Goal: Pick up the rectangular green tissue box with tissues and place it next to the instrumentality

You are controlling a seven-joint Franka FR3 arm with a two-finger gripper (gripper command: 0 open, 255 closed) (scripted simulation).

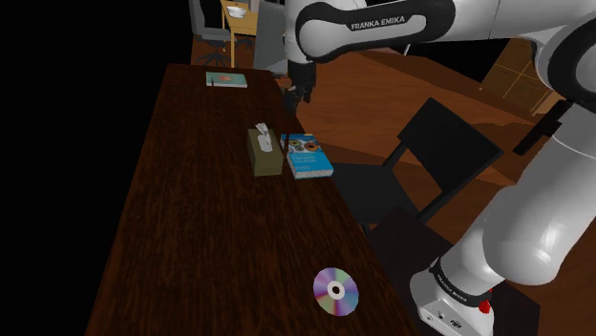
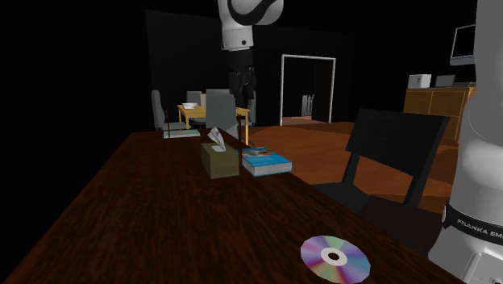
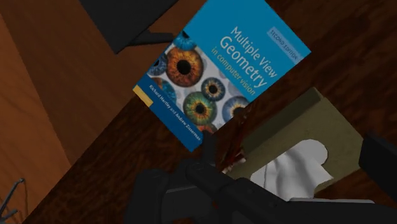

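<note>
Hand: your black two-finger hand hangs above the worktop's far part, pointing down, jaws standing apart with nothing between them.
Tissue box: the rectangular olive-green tissue box, white tissue poking from its top, sits flat on the dark wooden worktop, nearer you than the hand and clear of it.
Book: a blue softcover book titled "Multiple View Geometry" lies just beside the box, on the shoulder view's right.
Disc: a shiny rainbow compact disc lies flat near the worktop's near end, well apart from the box.
Far end: a thin teal-covered booklet lies flat.
Chair: a black chair stands beside the worktop's edge.
</note>
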